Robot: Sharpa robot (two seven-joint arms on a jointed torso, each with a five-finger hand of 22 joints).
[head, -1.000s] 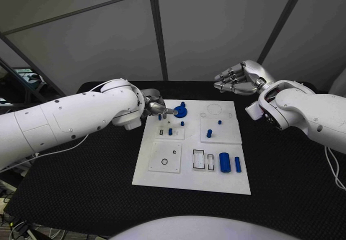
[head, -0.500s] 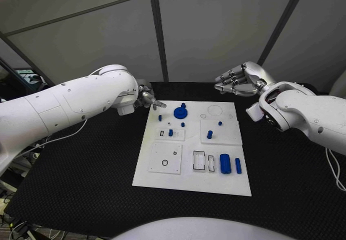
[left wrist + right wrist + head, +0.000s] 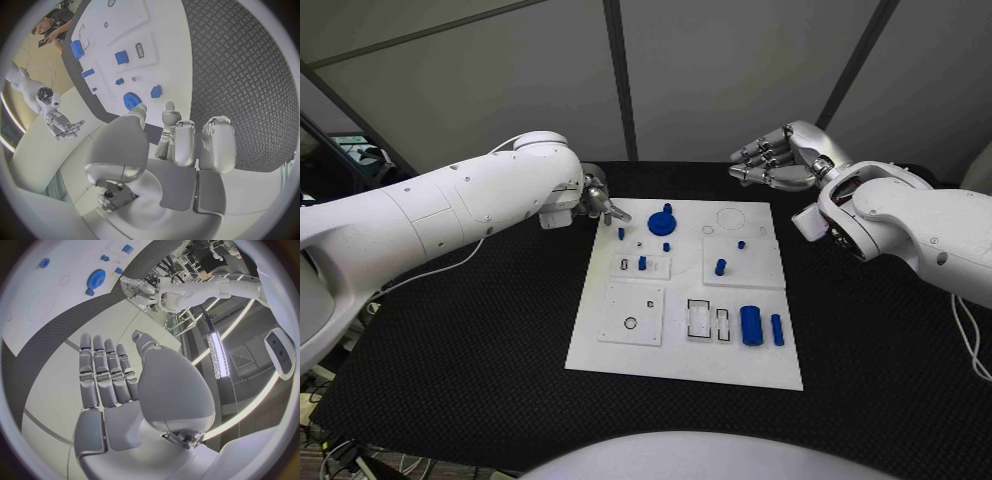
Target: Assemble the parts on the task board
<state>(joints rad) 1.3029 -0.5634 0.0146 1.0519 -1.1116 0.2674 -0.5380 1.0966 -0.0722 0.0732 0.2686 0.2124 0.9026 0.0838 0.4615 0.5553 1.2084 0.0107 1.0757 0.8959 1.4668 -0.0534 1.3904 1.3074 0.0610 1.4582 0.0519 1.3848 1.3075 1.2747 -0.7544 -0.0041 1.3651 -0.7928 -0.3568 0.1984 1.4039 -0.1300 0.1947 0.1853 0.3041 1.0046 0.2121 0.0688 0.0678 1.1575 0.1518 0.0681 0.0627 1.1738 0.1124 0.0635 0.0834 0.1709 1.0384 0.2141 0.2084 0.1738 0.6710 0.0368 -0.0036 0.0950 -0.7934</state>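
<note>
the left hand hovers just off the task board at its eleven o'clock corner, fingers apart and empty. the blue gear sits on the board near twelve o'clock, close beside that hand. the right hand hangs open past one o'clock. this looks like a pause between parts; next it must choose a loose piece, perhaps the small blue one at eleven o'clock, and grip it.
</note>
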